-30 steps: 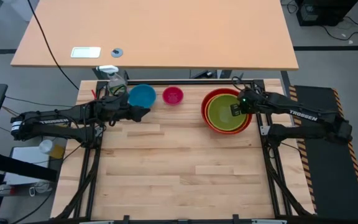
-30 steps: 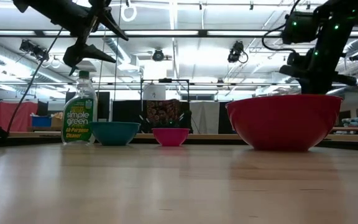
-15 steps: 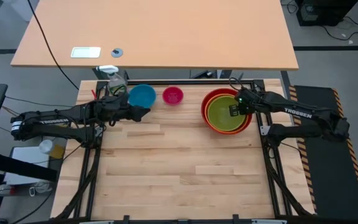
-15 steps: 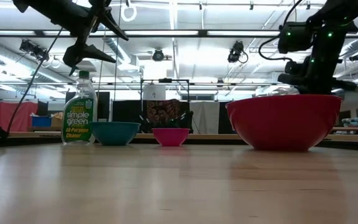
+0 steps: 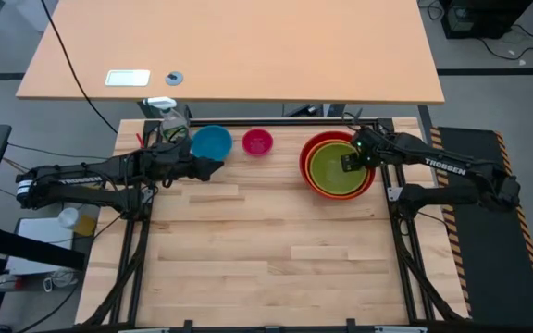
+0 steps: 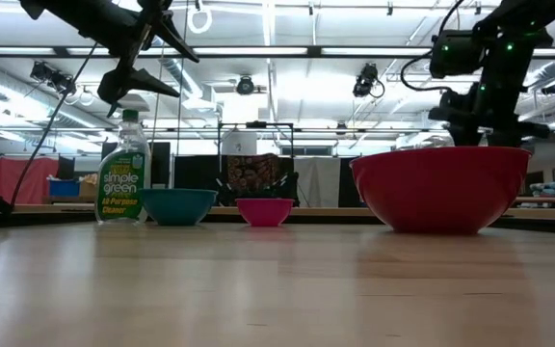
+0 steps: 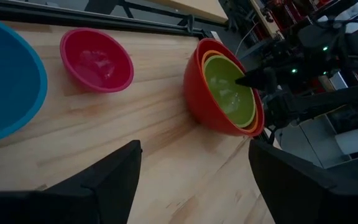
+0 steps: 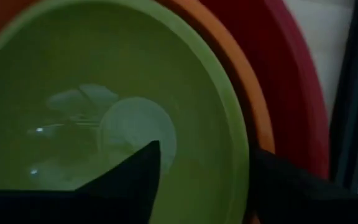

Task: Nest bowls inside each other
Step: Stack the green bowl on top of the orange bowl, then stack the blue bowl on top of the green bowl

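So the table [image 5: 248, 268] is a light wood slab, and everything sits along its far edge. Toward the far right corner there's the red bowl [image 5: 307, 165], with the orange bowl [image 5: 317, 184] sitting inside it and the green bowl [image 5: 333, 169] inside that one, so three are stacked already. From table height you only really see the red one's outside wall.

The blue bowl [image 5: 212, 142] is on its own closer to the far left corner, and the pink bowl [image 5: 257, 141] sits just beside it, between blue and the stack, not touching either.

Right gripper [image 5: 349, 162] is over the green bowl's right rim; in its wrist cam the fingers [image 8: 126, 180] stand apart, one inside the green rim and one outside it, nothing clamped.

Left gripper [image 5: 216, 167] hangs just at the near side of the blue bowl, fingers spread wide and holding nothing.

A spray bottle [image 5: 173, 120] stands at the far left corner, next to blue.
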`<state>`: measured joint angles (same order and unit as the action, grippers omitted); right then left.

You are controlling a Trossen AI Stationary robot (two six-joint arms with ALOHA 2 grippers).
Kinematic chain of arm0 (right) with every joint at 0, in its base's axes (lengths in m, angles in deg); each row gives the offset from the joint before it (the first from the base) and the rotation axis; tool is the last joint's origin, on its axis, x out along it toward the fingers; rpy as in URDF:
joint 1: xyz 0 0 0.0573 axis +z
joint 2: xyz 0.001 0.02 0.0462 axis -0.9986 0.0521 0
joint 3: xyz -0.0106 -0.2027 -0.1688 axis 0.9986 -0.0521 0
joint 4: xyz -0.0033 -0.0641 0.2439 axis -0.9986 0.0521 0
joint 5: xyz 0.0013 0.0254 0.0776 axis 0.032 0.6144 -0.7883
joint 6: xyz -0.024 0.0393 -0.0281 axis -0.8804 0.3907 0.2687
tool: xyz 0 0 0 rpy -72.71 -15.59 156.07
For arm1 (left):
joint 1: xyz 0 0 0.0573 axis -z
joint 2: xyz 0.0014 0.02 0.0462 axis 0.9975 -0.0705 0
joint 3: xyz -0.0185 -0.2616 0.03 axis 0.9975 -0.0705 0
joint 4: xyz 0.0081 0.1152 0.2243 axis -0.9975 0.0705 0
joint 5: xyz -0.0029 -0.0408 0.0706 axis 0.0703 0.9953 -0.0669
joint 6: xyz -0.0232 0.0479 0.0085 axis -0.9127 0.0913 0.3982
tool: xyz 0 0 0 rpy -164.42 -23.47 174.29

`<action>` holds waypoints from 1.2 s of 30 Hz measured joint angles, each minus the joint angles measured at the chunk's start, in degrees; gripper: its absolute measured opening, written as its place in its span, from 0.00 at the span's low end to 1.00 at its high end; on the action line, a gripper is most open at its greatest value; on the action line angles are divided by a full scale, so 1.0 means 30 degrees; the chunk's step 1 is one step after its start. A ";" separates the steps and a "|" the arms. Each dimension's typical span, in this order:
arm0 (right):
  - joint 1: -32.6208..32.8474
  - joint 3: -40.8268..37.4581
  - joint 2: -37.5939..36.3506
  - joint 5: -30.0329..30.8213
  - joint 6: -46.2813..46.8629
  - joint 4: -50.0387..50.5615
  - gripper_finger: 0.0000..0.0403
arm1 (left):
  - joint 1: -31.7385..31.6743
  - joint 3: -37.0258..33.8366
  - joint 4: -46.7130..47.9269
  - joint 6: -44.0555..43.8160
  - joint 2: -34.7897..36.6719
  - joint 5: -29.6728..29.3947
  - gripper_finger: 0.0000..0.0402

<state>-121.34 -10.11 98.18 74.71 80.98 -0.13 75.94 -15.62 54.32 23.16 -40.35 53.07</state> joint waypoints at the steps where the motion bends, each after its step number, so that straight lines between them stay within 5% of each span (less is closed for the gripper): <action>1: 0.0000 0.0264 0.0000 0.0132 -0.0168 0.0176 0.61 | 0.0000 0.0000 0.0000 0.0006 0.0000 0.0000 0.75; 10: -0.0022 0.2860 0.0000 0.1878 -0.1588 0.2946 0.77 | 0.0000 0.0000 0.0000 0.0124 0.0000 0.0197 0.75; 26: 0.0401 0.6199 0.0000 0.1365 -0.4859 0.2535 0.78 | -0.0265 0.0000 0.0102 0.0194 0.0000 0.0167 0.75; 36: 0.0845 0.5635 0.1141 0.0011 -0.8902 0.1955 0.78 | -0.1092 0.0000 0.0087 0.0182 0.0000 0.0117 0.75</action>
<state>-118.81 6.80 101.61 74.74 54.28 5.74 72.66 -15.62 54.58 23.71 -40.35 53.42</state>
